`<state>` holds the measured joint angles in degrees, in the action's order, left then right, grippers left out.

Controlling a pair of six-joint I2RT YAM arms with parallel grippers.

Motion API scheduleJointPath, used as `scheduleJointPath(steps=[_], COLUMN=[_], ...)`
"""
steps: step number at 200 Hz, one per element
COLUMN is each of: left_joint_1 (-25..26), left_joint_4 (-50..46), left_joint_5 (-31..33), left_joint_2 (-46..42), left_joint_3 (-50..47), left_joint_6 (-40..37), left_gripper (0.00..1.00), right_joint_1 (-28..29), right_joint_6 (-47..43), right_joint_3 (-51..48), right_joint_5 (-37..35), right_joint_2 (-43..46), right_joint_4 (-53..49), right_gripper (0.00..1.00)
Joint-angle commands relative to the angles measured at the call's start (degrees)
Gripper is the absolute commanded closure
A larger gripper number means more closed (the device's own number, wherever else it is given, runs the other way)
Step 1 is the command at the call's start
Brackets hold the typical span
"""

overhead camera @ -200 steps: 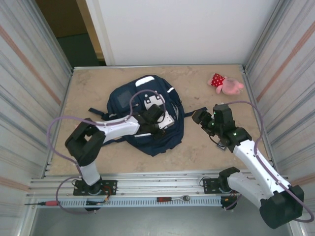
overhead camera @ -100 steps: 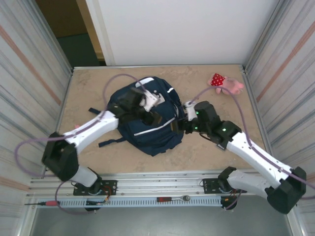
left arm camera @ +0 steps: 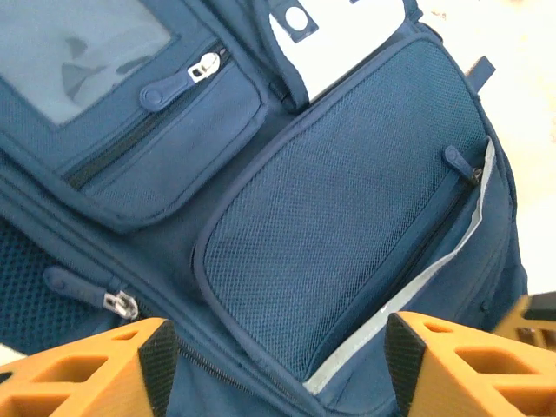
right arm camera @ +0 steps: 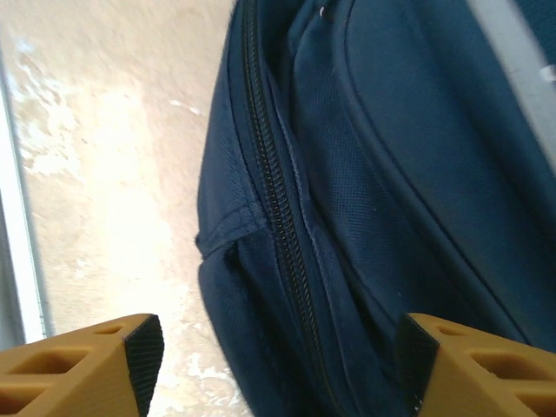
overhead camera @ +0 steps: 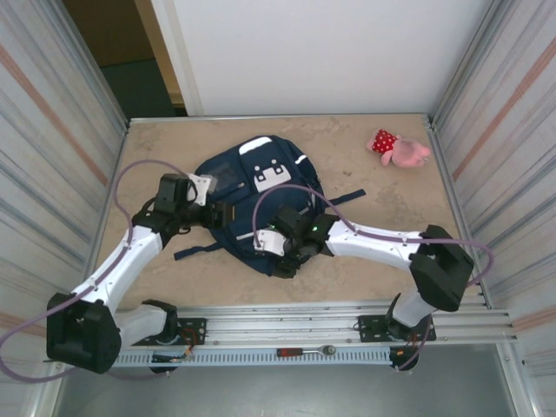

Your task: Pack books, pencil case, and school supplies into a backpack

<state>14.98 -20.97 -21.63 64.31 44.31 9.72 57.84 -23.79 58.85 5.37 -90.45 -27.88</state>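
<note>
Top external: navy backpack [overhead camera: 228,178] lies flat mid-frame on the tan table [overhead camera: 156,148], with a pink plush toy [overhead camera: 400,149] well apart at upper right. Left gripper [overhead camera: 217,215] sits at the bag's left edge and right gripper [overhead camera: 280,246] at its lower edge. Left wrist: jaws wide, empty, over the mesh pocket [left arm camera: 347,217]. Right wrist: jaws wide, empty, over the side zipper [right arm camera: 276,217], with bare table at frame left.
</note>
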Motion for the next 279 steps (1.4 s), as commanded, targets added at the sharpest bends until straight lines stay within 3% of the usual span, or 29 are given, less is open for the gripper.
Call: scheduleJointPath(steps=[1, 24, 58, 88, 118, 169, 250, 279], left_joint_1=[-1.7, -3.4, -6.4, -8.6, -8.6, -8.6, -8.5, -7.7], left_joint_4=[-0.1, 0.2, 0.1, 0.8, 3.8, 13.3, 18.3, 19.8], left_joint_5=[-2.5, -3.3, -7.2, -11.1, -14.2, -16.8, -18.3, -22.0], left_joint_2=[-1.3, -0.1, 2.1, 5.1, 8.4, 16.9, 23.5, 23.8], left_joint_3=[-1.4, -2.1, -1.3, -0.3, -1.2, -2.0, -4.0, -4.6], left_joint_6=[2.5, 3.2, 3.4, 5.7, 7.6, 11.3, 10.2, 10.2], left_gripper=[0.34, 0.34, 0.32, 0.3, 0.31, 0.32, 0.32, 0.43], right_joint_1=[-0.1, -1.8, -4.6, -7.7, -11.6, -12.3, -12.3, -12.2], right_joint_6=[-6.2, -9.0, -12.2, -21.5, -25.6, -25.3, -23.3, -22.7], right_joint_3=[-0.4, -3.3, -1.2, -3.5, -2.9, -2.1, -1.9, -1.8], right_joint_5=[-5.5, -9.4, -5.7, -2.2, 1.1, 1.6, 1.8, 1.3], right_joint_2=[-3.1, -3.2, 3.8, 13.5, 17.2, 17.7, 17.8, 17.5], right_joint_4=[3.5, 7.2, 1.3, -2.5, -5.9, -7.4, -6.3, -6.2], right_gripper=[0.43, 0.72, 1.0, 1.0, 1.0, 1.0, 1.0, 1.0])
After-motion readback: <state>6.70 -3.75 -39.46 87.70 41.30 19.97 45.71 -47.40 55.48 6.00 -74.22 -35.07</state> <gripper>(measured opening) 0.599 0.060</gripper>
